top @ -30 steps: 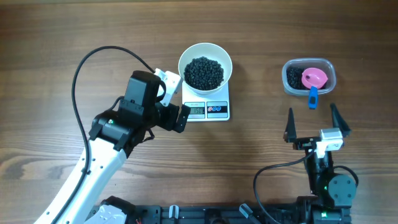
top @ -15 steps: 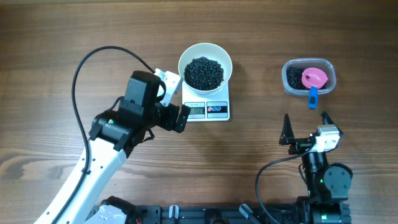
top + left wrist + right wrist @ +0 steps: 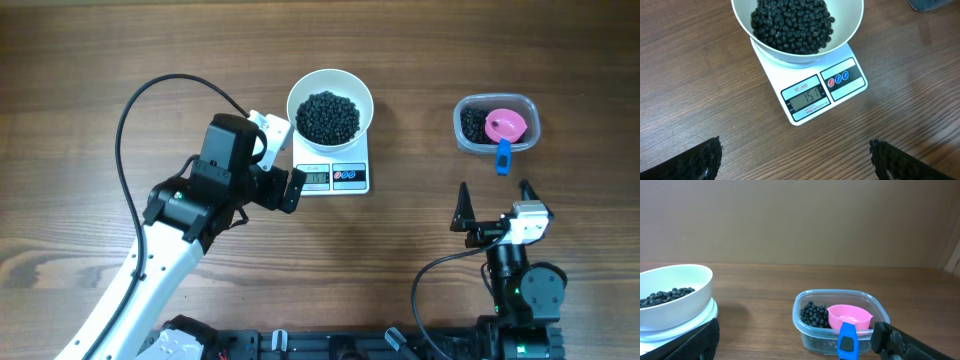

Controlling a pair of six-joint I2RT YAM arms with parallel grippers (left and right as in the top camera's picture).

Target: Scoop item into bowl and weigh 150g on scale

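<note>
The white bowl (image 3: 330, 110) stands on the small white scale (image 3: 335, 177) and holds a heap of black beans (image 3: 328, 116). In the left wrist view the scale's display (image 3: 807, 99) reads 151. My left gripper (image 3: 287, 163) hangs open just left of the scale, its fingers apart over bare wood (image 3: 795, 160). My right gripper (image 3: 494, 190) is open near the front right, below the clear tub (image 3: 470, 140). It is empty, and its dark fingers frame the tub in the right wrist view (image 3: 800, 345).
The clear tub (image 3: 807, 330) holds more black beans and a pink scoop (image 3: 505, 125) whose blue handle (image 3: 503, 157) sticks out over the near rim. A black cable (image 3: 130, 110) loops behind the left arm.
The right gripper has drawn back a little toward the table's front and shifted slightly left, then stopped. The left arm, bowl and scale have not moved.
</note>
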